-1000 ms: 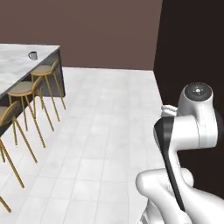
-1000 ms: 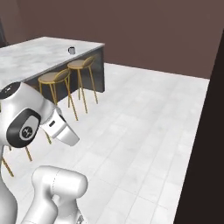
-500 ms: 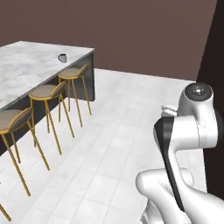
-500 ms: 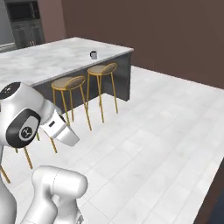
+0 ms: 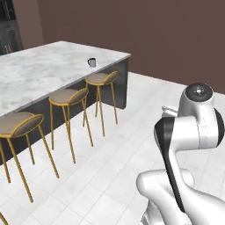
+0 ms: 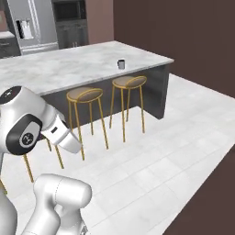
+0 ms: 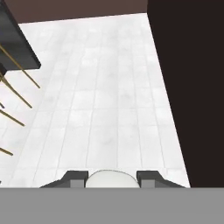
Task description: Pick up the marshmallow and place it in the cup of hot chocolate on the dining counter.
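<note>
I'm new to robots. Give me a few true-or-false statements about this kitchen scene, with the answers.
1. The cup of hot chocolate stands on the dining counter. True.
2. Bar stools stand along the counter. True.
3. The cup lies tipped on the floor. False: it stands upright on the counter.
4. The gripper holds the marshmallow between shut jaws. True.
5. The stools have blue legs. False: golden.

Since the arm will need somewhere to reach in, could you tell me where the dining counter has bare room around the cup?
The dining counter is bare marble nearly everywhere. The cup of hot chocolate stands alone near the stool-side edge, toward the far end, with open top on all sides. Below that edge, three stools crowd the floor side.
</note>
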### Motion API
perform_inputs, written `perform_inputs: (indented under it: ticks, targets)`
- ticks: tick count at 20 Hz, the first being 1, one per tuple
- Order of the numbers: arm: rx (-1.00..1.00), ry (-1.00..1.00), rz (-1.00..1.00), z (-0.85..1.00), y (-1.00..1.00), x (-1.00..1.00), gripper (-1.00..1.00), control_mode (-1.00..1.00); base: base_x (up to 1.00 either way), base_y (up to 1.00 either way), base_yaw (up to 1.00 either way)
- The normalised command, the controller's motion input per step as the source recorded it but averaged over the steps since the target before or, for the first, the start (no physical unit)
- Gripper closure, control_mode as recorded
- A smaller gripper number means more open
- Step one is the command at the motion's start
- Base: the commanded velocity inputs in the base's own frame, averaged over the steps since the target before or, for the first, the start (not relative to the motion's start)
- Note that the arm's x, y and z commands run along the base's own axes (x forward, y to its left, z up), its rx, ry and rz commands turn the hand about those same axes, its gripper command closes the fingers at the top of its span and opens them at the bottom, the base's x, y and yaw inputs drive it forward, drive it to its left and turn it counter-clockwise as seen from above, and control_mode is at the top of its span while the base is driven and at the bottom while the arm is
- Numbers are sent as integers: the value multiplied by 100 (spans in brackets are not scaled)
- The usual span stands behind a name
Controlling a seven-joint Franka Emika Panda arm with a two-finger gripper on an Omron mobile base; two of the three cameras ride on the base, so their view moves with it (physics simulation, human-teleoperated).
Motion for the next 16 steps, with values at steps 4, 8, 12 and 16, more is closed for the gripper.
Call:
perform_inputs:
  ticks: [4,8,12,16]
  targets:
    - [0,0,0,0,0,0,100,100,100,-89,43]
    - [0,0,0,0,0,0,100,100,99,-90,43]
    - [0,0,0,0,0,0,100,100,96,-89,43]
    - [0,0,0,0,0,0,100,100,97,-90,43]
